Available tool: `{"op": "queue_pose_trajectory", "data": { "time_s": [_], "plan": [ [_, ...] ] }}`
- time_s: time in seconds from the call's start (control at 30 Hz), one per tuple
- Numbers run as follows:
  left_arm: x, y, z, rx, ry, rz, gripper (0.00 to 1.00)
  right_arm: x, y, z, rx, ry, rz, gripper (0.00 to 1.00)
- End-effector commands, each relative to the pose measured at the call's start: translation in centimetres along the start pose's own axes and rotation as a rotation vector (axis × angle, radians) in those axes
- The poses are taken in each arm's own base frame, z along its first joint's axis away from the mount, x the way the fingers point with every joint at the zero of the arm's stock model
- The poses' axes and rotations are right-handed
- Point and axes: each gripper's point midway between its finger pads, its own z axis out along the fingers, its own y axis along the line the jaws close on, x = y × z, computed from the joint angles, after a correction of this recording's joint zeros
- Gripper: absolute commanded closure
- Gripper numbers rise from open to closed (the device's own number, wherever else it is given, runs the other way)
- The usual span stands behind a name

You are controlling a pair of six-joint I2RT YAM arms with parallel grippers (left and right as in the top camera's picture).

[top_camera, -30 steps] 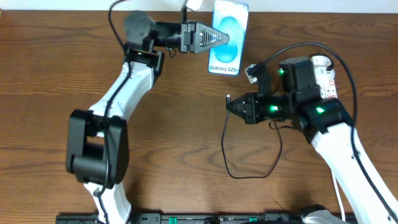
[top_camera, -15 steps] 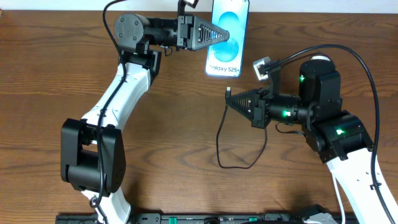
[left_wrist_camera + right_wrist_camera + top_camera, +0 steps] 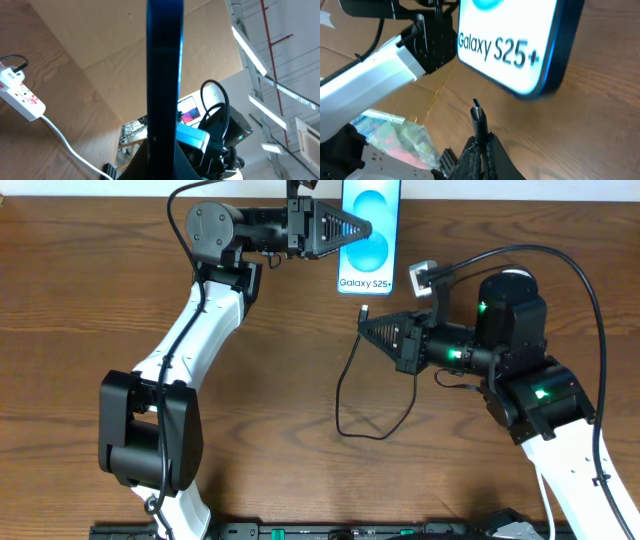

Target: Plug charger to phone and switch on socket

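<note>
- At 12 o'clock above the counter (image 3: 80, 300), the phone (image 3: 380, 258) is being pinched at its side by the left claw (image 3: 372, 227). The screen is facing up and the "Galaxy S25+" end is turned toward 6 o'clock.
- Just at 6 o'clock of that end, the connector tip (image 3: 478, 114) of the charger (image 3: 339, 405) is being pinched by the right claw (image 3: 365, 328). The tip is being aimed at the phone's bottom edge but is apart from it, and the black cable is trailing in a loop toward 6 o'clock.
- The step in hand is being judged as lining the connector up with the port; nothing is being shown plugged in yet.
- The next move is being judged to call for a short, straight push toward 12 o'clock, with the tip level with the port and the phone braced by the left claw.
- The socket (image 3: 20, 95) is being shown lying on the counter at 9 o'clock of the left wrist view, with its white cord (image 3: 65, 138) trailing away. Its switch is being left for afterward.
</note>
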Motion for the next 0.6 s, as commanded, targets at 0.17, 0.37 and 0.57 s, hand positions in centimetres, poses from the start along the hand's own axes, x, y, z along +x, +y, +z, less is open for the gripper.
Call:
{"op": "queue_pose_trajectory", "data": {
  "time_s": [0.17,0.37,0.57],
  "plan": [
    [0.7,-1.4,0.2,0.005,0.053,0.082,0.92,-0.2,-0.4,0.4,0.008,-0.002,0.020,0.99],
    [0.7,-1.4,0.2,0.005,0.053,0.081,0.93,0.1,-1.9,1.7,0.026,0.030,0.090,0.99],
    [0.6,-1.3,0.1,0.004,0.051,0.084,0.92,-0.3,-0.8,1.8,-0.036,0.029,0.063,0.99]
  ]
}}
